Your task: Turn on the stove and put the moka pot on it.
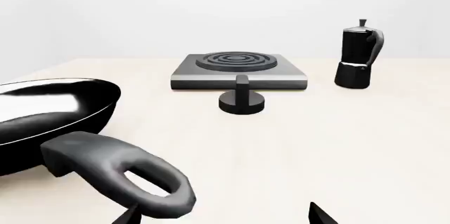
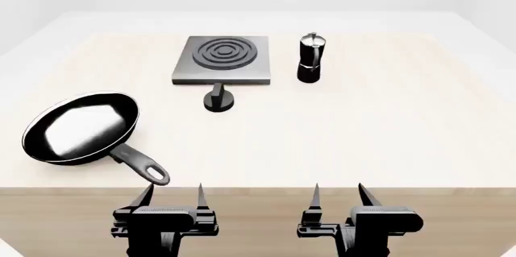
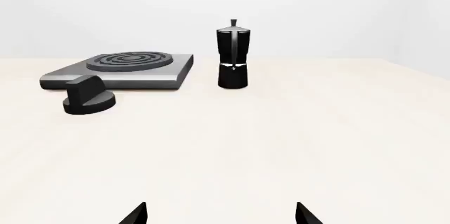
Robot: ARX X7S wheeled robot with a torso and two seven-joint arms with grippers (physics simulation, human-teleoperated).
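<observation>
The stove (image 2: 222, 58) is a flat grey square plate with a ring burner, at the table's far middle; it also shows in both wrist views (image 1: 239, 70) (image 3: 119, 70). Its round black knob (image 2: 217, 98) (image 1: 242, 97) (image 3: 88, 97) stands just in front of it. The moka pot (image 2: 311, 58) (image 1: 360, 55) (image 3: 233, 55) stands upright on the table right of the stove. My left gripper (image 2: 171, 195) (image 1: 223, 216) and right gripper (image 2: 338, 194) (image 3: 221, 214) hover open at the table's near edge, far from all of these, holding nothing.
A black frying pan (image 2: 81, 127) (image 1: 49, 113) lies at the near left, its handle (image 2: 142, 164) (image 1: 119, 174) pointing toward my left gripper. The light wooden table (image 2: 363, 130) spreads wide, its front edge just under both grippers.
</observation>
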